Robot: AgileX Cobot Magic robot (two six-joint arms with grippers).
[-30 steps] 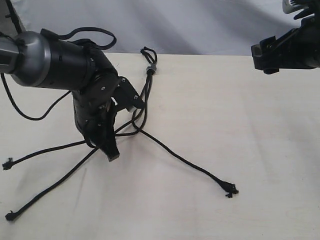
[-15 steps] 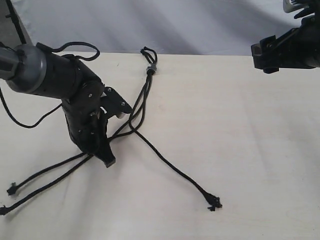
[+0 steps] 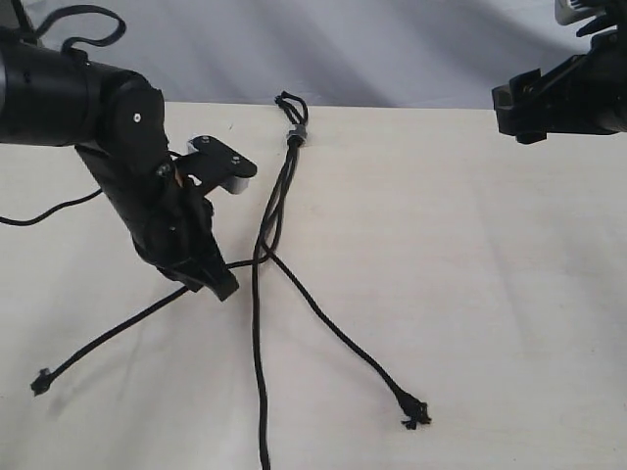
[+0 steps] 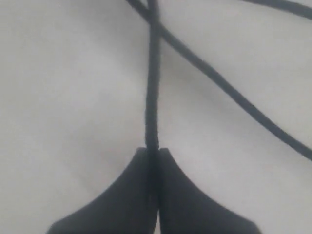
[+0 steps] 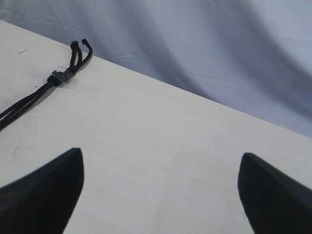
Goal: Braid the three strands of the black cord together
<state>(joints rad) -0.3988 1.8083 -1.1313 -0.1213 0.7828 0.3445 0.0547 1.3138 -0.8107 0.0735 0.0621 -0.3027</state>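
Between the clenched tips of the left claw (image 4: pixel 152 153) runs one of the three strands (image 3: pixel 118 336), pinched low over the tabletop (image 3: pixel 470 294), probably so it can be drawn across its neighbours at their crossing. The black cord (image 3: pixel 297 134) lies loop-end toward the far edge. Well apart, the right claw (image 5: pixel 160 161) hangs wide and empty. One strand's end runs out of the exterior view.
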